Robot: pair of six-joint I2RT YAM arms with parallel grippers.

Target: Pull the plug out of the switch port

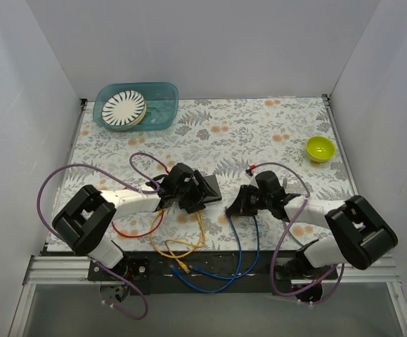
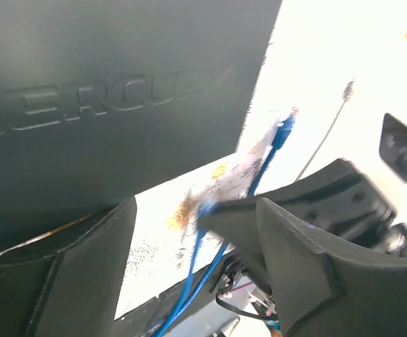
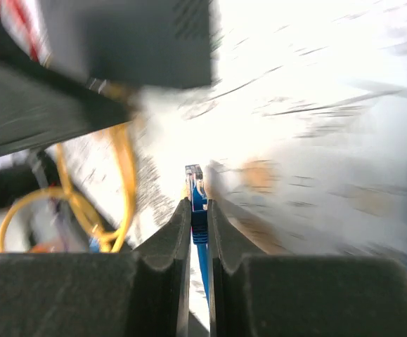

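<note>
The switch (image 1: 204, 188) is a flat black box lying mid-table; it fills the upper left of the left wrist view (image 2: 105, 84). My left gripper (image 1: 183, 191) sits at the switch's left end. Its jaws stand apart (image 2: 196, 210) with only table and blue cable between them, and the left finger (image 2: 62, 274) lies against the switch's edge. My right gripper (image 1: 233, 208) is shut on a blue plug (image 3: 196, 179), just right of the switch. The plug's tip is free, clear of the switch (image 3: 133, 42). A yellow cable (image 3: 122, 161) still runs into the switch.
Blue (image 1: 249, 246) and yellow (image 1: 182, 242) cables loop over the near table edge. A teal basin (image 1: 168, 91) with a striped plate (image 1: 124, 109) stands at the back left. A yellow-green bowl (image 1: 320, 148) stands at the right. White walls enclose the table.
</note>
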